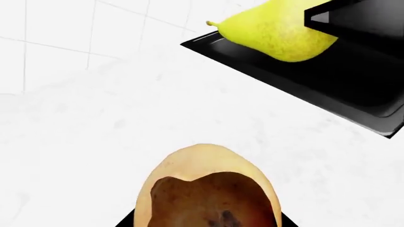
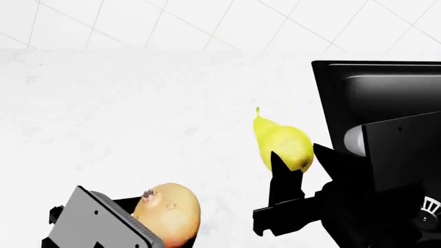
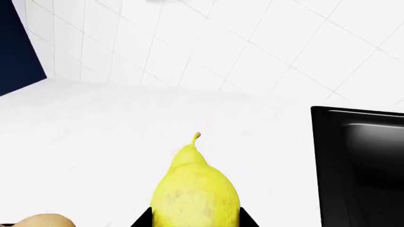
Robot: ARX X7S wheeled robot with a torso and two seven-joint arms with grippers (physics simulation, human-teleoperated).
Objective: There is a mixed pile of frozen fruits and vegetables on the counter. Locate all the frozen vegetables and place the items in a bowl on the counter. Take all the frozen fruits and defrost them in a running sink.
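1. Fingers of the right gripper (image 2: 298, 173) close on the fat end of the yellow pear (image 2: 281, 143), its stem pointing away toward the tiled wall (image 2: 206, 23).
2. Left gripper (image 2: 172, 235) fingers clamp the tan-yellow fruit (image 2: 169, 212).
3. Both fruits sit low over the white bench (image 2: 138, 103), the pear just beside the black sink (image 2: 375, 98).
4. Neither fruit is inside the basin.

Yellow pear (image 2: 281, 143) beside black sink (image 2: 375, 93)

Head view looks down, wrist views close, all sharing pear (image 2: 281, 144)
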